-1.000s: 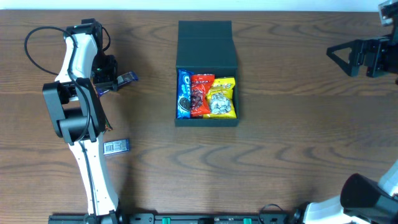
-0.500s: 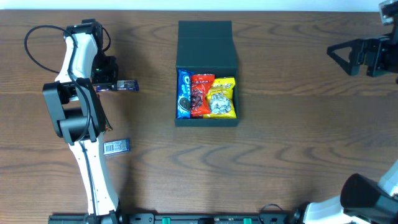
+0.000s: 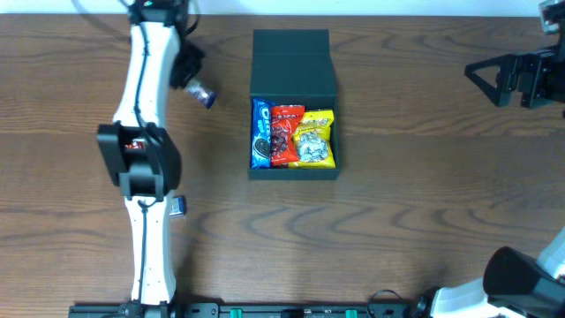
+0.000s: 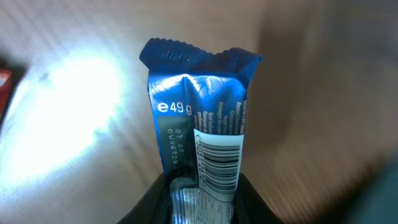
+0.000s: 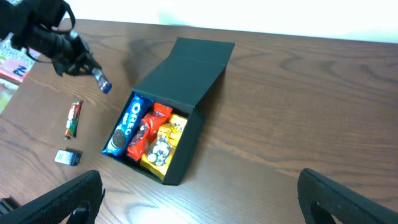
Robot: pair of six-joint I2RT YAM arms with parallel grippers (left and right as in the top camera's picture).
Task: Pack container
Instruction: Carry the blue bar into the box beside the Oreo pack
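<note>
The container point(image 3: 294, 170) is a dark box with its lid point(image 3: 291, 55) folded open to the back. Inside lie a blue Oreo packet point(image 3: 261, 132), a red packet point(image 3: 285, 135) and a yellow packet point(image 3: 315, 139) side by side. My left gripper point(image 3: 192, 79) hangs above the table to the container's left, shut on a small blue snack packet point(image 4: 199, 124) whose barcode faces the wrist camera; the packet sticks out past the black fingers point(image 4: 249, 199). From the right wrist view the packet point(image 5: 102, 82) hangs left of the container point(image 5: 186, 87). My right gripper point(image 3: 485, 79) stands open at the far right.
A small silvery-blue packet point(image 5: 67, 157) and a red-and-green bar point(image 5: 73, 118) lie on the table near the left arm; overhead, the arm point(image 3: 146, 177) partly covers the small packet point(image 3: 176, 205). Coloured packaging point(image 5: 13, 70) shows at the left edge.
My left arm has stretched out and carried the blue packet up off the table and toward the back right, nearer the container. The right arm has not moved.
</note>
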